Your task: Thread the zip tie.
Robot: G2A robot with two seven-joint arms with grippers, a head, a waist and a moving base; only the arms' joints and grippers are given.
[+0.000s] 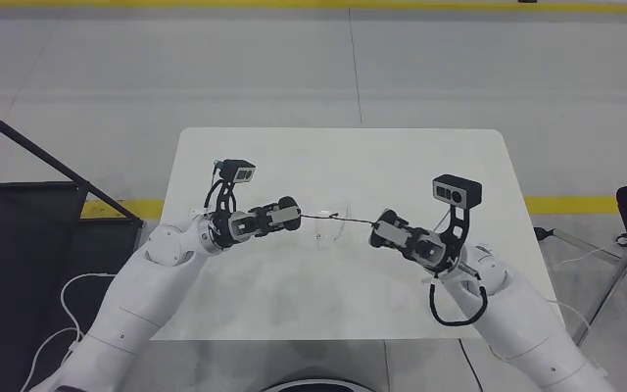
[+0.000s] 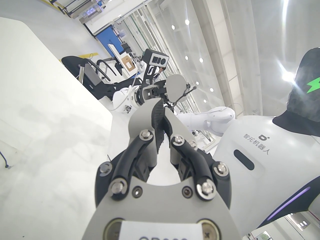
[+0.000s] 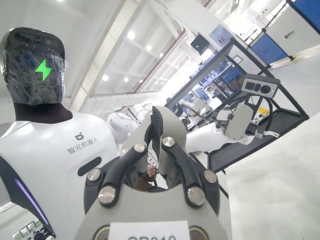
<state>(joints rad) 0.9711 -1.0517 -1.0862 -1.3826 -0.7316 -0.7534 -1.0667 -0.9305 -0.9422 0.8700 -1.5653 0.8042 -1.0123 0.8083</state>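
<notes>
Thin black plastic zip tie (image 1: 315,217), over the middle of the white rectangular table (image 1: 441,167).
Stretched between two grippers: left gripper (image 1: 294,214) fingers pinched closed on its left end, right gripper (image 1: 378,226) fingers likewise on its right end.

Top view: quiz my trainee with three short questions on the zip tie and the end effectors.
1. Multiple choice: the zip tie stretches between the left end effector and the right end effector. Which grips it? A left alone; B right alone; C both.
2. True or false: the left end effector is open.
3. Short answer: what surface lies under the zip tie?
Key: 1 C; 2 false; 3 the white table.
</notes>
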